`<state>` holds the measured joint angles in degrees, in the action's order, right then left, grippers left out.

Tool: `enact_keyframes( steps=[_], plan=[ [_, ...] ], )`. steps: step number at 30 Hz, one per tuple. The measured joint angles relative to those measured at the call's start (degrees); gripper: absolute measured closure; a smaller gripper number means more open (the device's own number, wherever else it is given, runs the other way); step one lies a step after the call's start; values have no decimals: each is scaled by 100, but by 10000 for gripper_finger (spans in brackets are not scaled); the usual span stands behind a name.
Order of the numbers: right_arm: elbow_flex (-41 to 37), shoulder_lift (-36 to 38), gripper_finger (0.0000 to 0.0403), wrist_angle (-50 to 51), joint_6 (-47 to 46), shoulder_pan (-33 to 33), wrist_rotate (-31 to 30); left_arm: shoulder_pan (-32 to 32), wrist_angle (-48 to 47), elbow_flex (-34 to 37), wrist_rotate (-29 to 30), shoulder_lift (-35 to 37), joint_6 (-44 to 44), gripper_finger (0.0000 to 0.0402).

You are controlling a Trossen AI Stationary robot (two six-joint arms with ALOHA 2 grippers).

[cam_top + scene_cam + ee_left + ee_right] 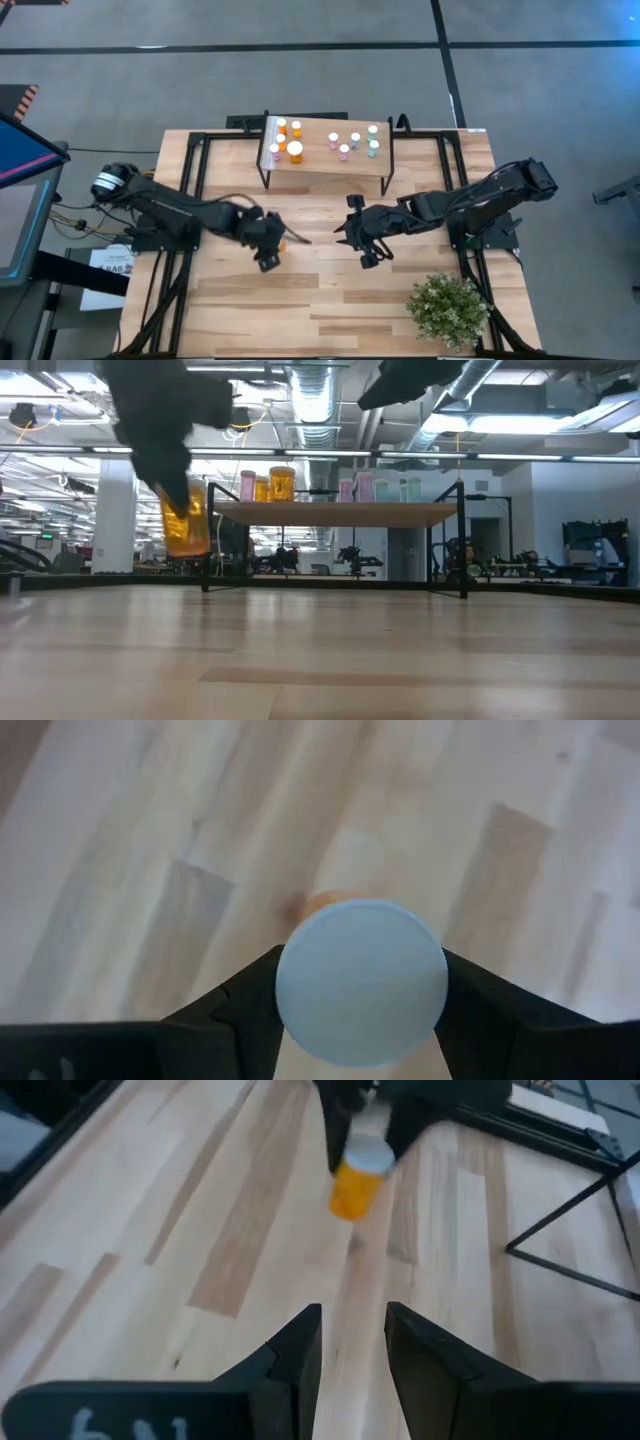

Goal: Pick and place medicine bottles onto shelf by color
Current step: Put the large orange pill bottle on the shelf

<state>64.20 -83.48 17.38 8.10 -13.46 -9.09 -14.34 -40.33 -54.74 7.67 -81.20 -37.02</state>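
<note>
Orange, white-capped bottle (355, 1180) in the black left claw (360, 1010); pale wood-grain table (330, 290).

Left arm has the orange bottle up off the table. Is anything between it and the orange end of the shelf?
Nothing visible blocks it. The left gripper holds the orange bottle in front of the shelf, and only bare tabletop lies between. The right gripper waits off to the side, empty.

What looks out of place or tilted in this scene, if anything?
Nothing is spilled or damaged. The bottles on the shelf stand upright in groups of orange, pink and teal. Only the orange bottle is off the shelf: the left gripper holds it above the table, slightly tilted. The right gripper hangs empty beside it.
</note>
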Motion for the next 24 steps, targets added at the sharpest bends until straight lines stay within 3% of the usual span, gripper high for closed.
enact_keyframes(
  steps=[8,17,24],
  plan=[
    [-919,519,269,-762,-497,53,21,798,596,10,-692,-728,1011,209],
    [-1600,917,269,-1383,-888,51,20,891,1306,9,-846,-1084,1390,199],
    [-1610,675,269,-1768,-962,51,20,891,1504,4,-852,-1083,1388,181]
  ],
)
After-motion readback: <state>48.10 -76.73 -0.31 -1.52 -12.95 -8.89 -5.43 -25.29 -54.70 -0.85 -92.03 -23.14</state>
